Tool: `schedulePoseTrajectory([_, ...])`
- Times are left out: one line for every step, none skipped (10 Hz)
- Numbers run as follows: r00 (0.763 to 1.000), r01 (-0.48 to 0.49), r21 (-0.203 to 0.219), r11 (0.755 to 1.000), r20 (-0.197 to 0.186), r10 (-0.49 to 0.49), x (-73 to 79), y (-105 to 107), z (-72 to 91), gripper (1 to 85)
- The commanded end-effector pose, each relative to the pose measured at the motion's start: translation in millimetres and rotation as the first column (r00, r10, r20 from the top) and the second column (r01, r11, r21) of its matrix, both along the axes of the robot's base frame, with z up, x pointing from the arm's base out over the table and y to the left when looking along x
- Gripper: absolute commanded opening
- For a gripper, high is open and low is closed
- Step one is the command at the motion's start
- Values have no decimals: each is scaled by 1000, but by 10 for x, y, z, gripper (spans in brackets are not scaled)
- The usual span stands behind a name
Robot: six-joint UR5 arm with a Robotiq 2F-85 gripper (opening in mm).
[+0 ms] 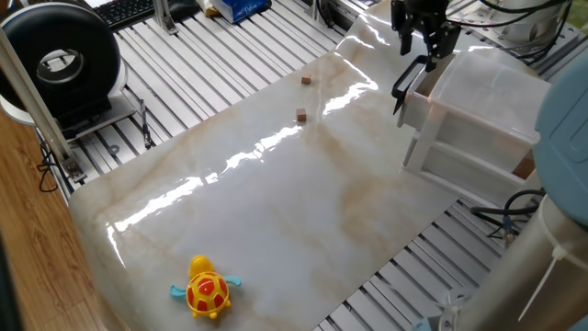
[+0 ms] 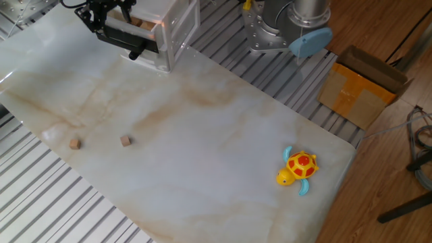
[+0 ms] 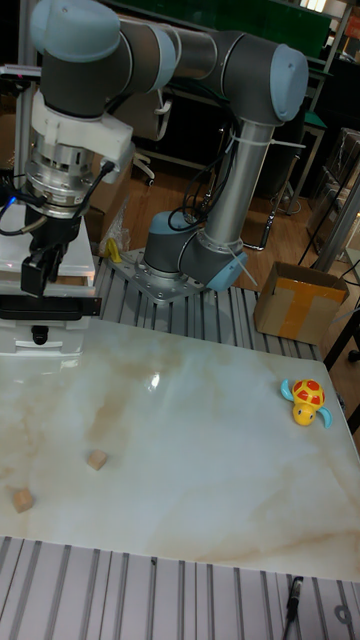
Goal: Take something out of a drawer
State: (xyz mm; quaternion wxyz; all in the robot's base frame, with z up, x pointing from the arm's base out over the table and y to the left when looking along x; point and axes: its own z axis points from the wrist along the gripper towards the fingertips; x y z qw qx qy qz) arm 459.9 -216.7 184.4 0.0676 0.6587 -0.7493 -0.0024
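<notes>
Sitting in the pulled-out top drawer [image 2: 128, 30] is the pale tan wooden block [image 2: 138, 23], near the desk's far corner. Right above the opening hangs the gripper [image 2: 101, 13], fingers pointing down; they're spread. Two small brown cubes [image 2: 125, 140] lie near the desk's long edge, well apart from a yellow toy turtle [image 2: 298, 168] at the opposite end.

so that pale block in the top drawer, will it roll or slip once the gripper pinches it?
The block looks boxy and flat-faced, so it probably won't roll. It looks like bare wood, likely light and grippy enough. Only part of it shows past the drawer wall and the gripper, so a corner pinch might twist it.
</notes>
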Motion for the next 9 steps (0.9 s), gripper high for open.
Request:
schedulePoseTrajectory([1000,-8,11,1000,14,8,28,13,-26,610])
schedulePoseTrajectory([1000,-7,13,1000,17,6,47,30,-43,610])
schedulePoseTrajectory([1000,-7,18,1000,19,6,63,43,-59,610])
schedulePoseTrajectory([1000,-10,20,1000,20,10,81,50,-73,610])
schedulePoseTrajectory([1000,-13,17,1000,23,13,101,43,-87,610])
schedulePoseTrajectory([999,-17,16,1000,28,16,123,44,-94,607])
schedulePoseTrajectory([999,-15,20,1000,29,15,128,57,-94,603])
schedulePoseTrajectory([999,-15,25,1000,29,15,126,68,-93,600])
schedulePoseTrajectory([999,-14,28,1000,29,13,121,71,-84,597])
